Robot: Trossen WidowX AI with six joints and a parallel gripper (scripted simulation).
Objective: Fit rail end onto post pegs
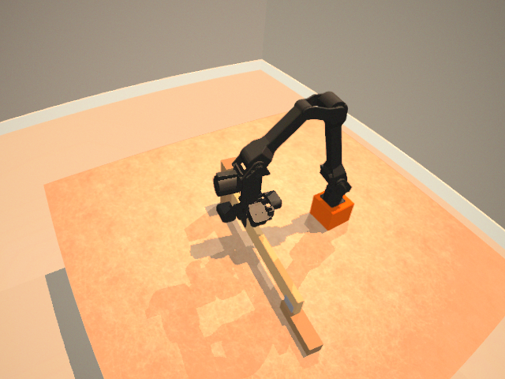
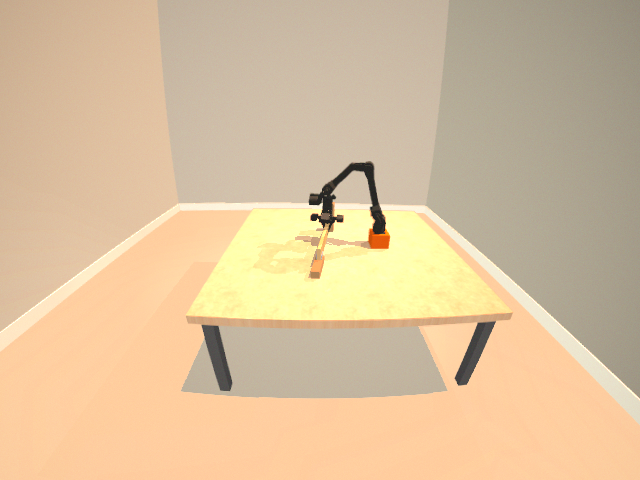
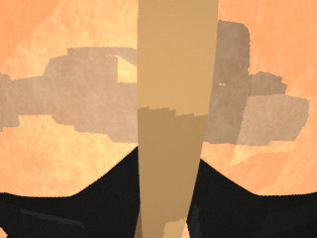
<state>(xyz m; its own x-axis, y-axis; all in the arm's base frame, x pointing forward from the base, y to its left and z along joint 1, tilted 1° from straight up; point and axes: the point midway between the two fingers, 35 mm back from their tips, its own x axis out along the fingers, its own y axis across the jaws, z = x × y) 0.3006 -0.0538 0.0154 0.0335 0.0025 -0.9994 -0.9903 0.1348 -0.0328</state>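
Observation:
The long pale wooden rail runs from my gripper to the low footboard block. Its far end sits at a small grey-blue bracket on that block. My gripper is shut on the rail near its post end and holds that end above the table; the rail's shadow lies off to the side. The short wooden post stands just behind my wrist, mostly hidden. The pegs and the rail's end holes are hidden by the gripper.
The arm stands on an orange base block to the right of the rail. The table spreads wide around the rail, with a white skirting along the walls behind.

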